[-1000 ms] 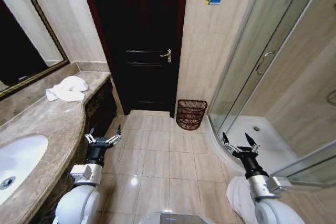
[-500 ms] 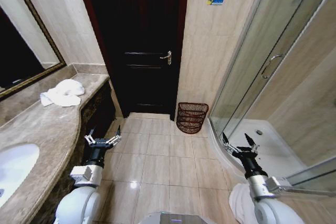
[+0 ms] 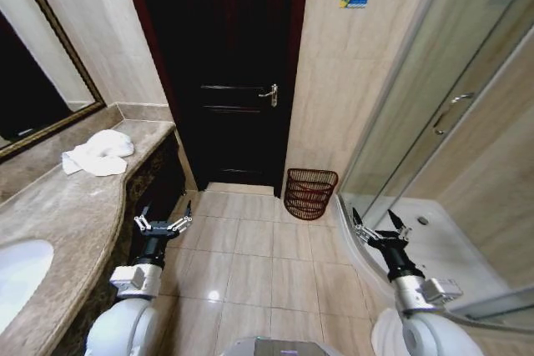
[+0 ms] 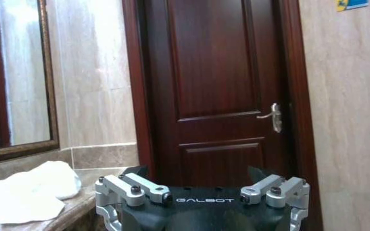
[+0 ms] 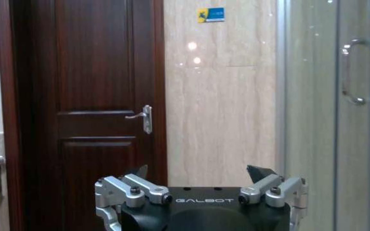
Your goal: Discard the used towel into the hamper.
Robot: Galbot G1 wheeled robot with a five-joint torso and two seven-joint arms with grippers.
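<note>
Task not started. White towel (image 3: 96, 154) lies crumpled on the table (image 3: 75, 206) by the mirror. Hamper (image 3: 310, 193) stands on the floor beside the door, empty as far as visible. Left gripper (image 3: 163, 221) and right gripper (image 3: 377, 227) hang low, jaws wide, holding nothing.

White towel (image 3: 96, 154) lies on the counter (image 3: 67, 206); hamper (image 3: 310, 193) stands beside the dark door (image 3: 221, 72).

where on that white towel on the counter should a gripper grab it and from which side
Probably the raised, bunched hump of the white towel, pinched from above. It lies crumpled on the marble counter near the mirror, so the flat edges offer little to pinch. The left gripper, open, is on that side; the right gripper hangs open by the shower.
</note>
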